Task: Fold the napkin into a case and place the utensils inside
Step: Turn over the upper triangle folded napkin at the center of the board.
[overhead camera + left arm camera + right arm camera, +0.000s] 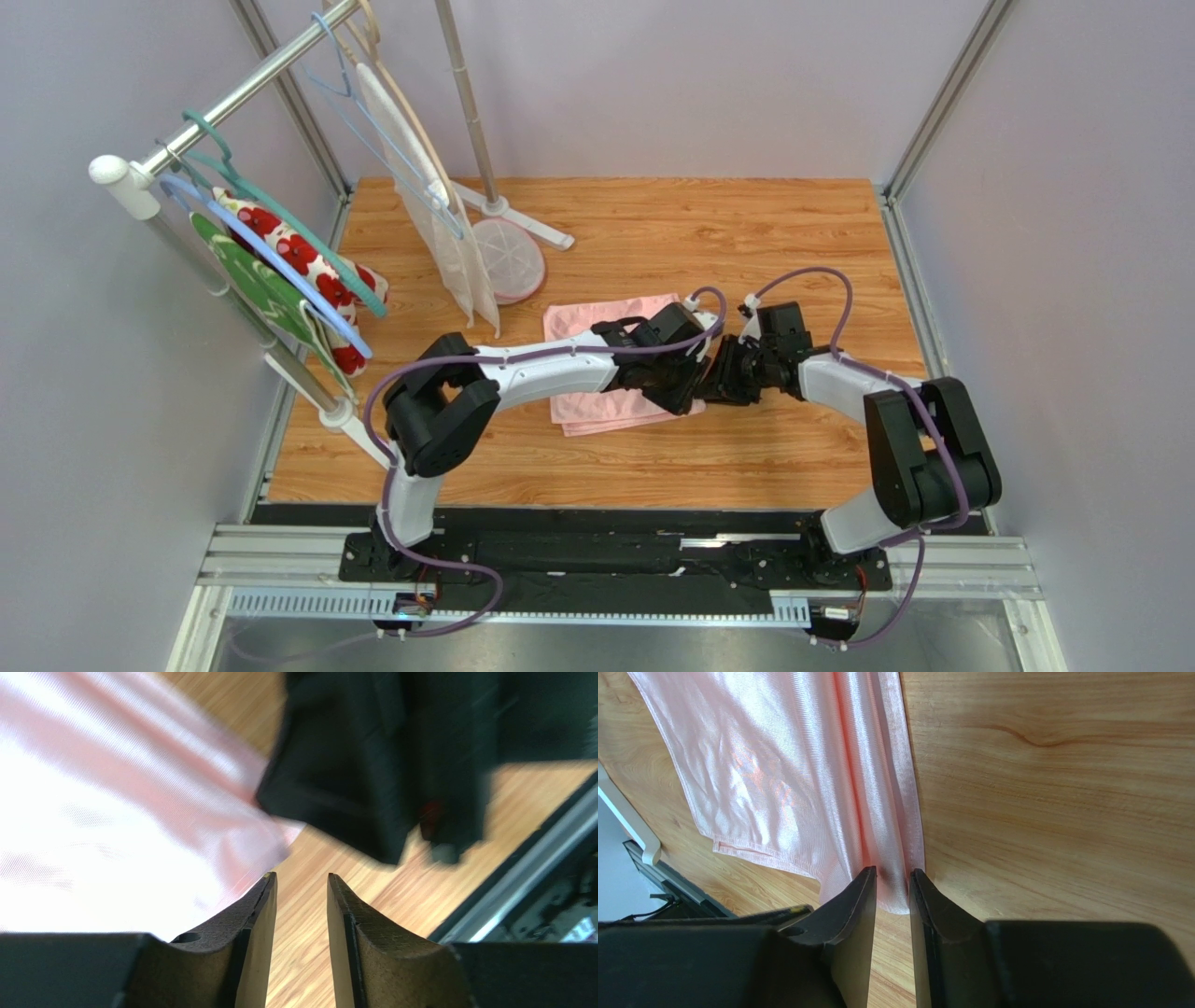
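The pink napkin (596, 319) lies mid-table as a broad layered rectangle, partly under my left forearm. It is not a narrow case, and no utensils show in any view. In the right wrist view the napkin (787, 777) gathers into long ridges that run to its near corner. That corner sits between the fingertips of my right gripper (893, 870), whose jaws stand slightly apart around it. My left gripper (302, 876) is open over bare wood just right of the napkin (105, 812), with nothing between its fingers. Both grippers (690, 387) (724, 375) meet at the cloth's right edge.
A clothes rack (225, 126) with hangers stands at the left and carries a red-flowered white cloth (302, 266) and a green cloth (260, 287). A white mesh piece (435, 210) hangs beside a round, pink-rimmed mesh piece (508, 259). Grey walls enclose the table (786, 238).
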